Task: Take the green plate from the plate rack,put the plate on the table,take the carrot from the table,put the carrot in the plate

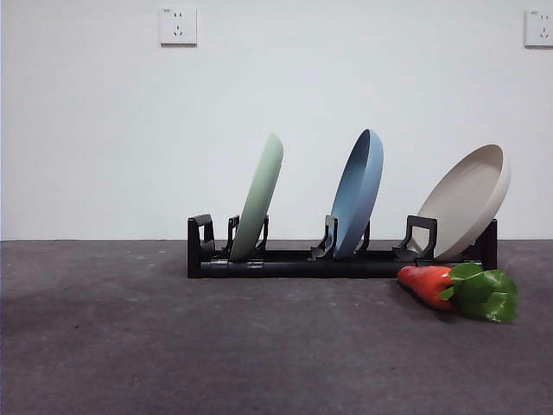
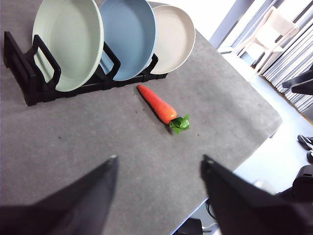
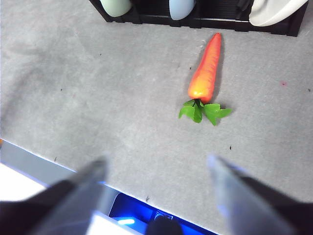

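**Plate waited in the rack, both grippers wide and empty**

Plates stood on edge in the black plate rack (image 1: 341, 259): the green plate (image 1: 259, 198) at one end, a blue plate (image 1: 359, 194) in the middle, a beige plate (image 1: 467, 201) at the other end. The carrot (image 3: 206, 70) lay on the grey surface (image 1: 173, 346) just in front of the rack, near the beige plate. The left gripper (image 2: 159, 164) and right gripper (image 3: 156, 164) hovered over the near surface, fingers spread wide, holding nothing. The first step looked unstarted. Done well, it would mean pinching the green plate's upper rim, then lifting straight out along its slot, clear of the blue plate.
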